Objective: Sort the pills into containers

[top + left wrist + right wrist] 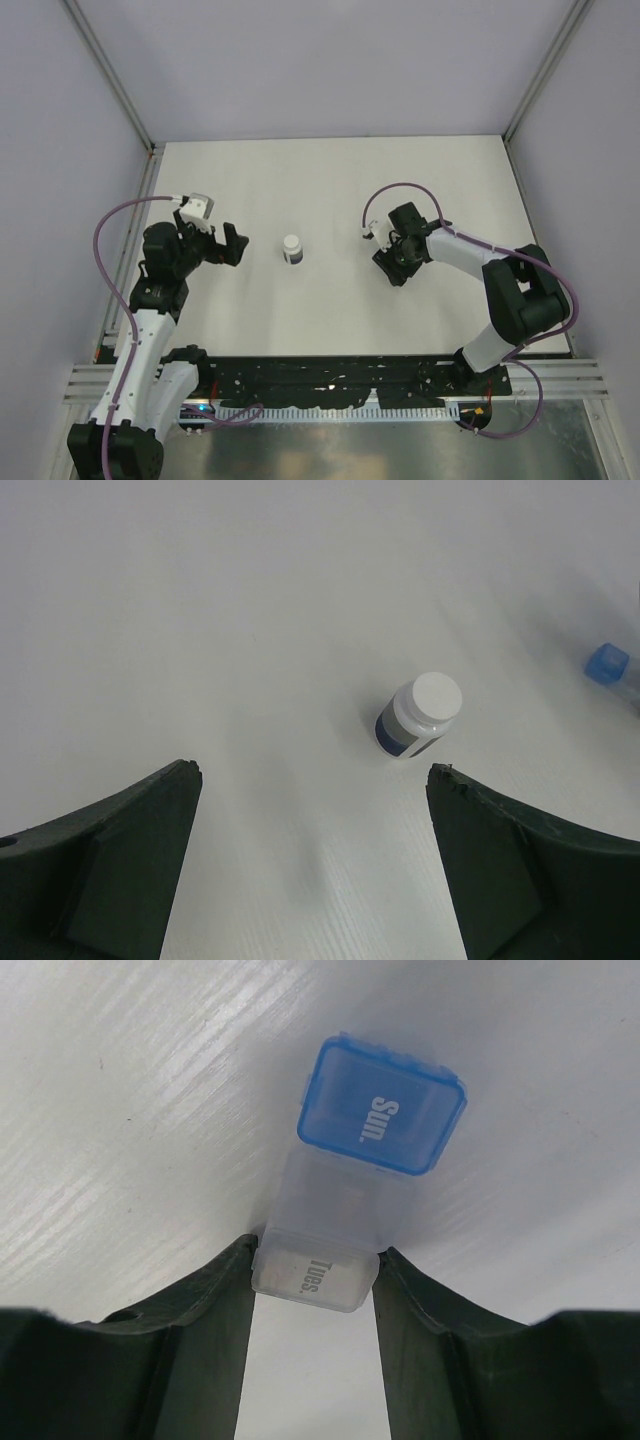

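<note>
A round dark bottle with a white cap [292, 249] stands upright mid-table; the left wrist view shows it [418, 717] just ahead of my right-hand finger. My left gripper [233, 247] is open and empty [315, 770], left of the bottle. My right gripper [393, 268] is shut on a plastic pill organizer lying on the table, gripping the end with the clear lid marked "Tues." [315, 1270]. The organizer's blue lid marked "Sun." [382, 1105] points away; the left wrist view shows it too [607, 664]. The top view hides the organizer. No pills show.
The white table [330, 190] is boxed in by pale walls with metal corner posts [130, 110] at the back left and back right. A black rail [330, 380] runs along the near edge by the arm bases.
</note>
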You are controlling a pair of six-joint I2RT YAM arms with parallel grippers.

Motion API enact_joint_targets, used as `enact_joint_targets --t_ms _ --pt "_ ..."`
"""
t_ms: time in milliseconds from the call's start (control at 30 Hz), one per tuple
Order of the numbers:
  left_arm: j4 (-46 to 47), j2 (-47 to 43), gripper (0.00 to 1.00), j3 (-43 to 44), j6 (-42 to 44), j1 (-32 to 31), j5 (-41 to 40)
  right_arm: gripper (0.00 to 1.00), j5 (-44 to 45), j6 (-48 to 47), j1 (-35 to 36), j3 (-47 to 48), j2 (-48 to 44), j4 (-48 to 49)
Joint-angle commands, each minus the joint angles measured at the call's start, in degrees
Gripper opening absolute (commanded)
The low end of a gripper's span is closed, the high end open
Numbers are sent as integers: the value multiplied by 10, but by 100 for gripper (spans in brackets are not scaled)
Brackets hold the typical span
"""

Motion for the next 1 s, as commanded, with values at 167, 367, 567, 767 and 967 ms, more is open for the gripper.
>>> enact_joint_targets --t_ms 167,367,567,767,967 --pt "5 -12 99 32 11 -6 105 24 -85 -44 2 62 -82 -48" --pt "-24 15 99 87 73 -64 165 20 -203 -84 21 150 -102 -128" --pt "-26 67 99 148 107 -153 242 20 -267 -103 85 237 -100 -182" --pt "-20 123 99 186 161 -200 324 20 -318 -121 138 308 -79 -243" --pt "15 156 99 185 175 -224 392 20 -323 -136 167 320 -73 -264"
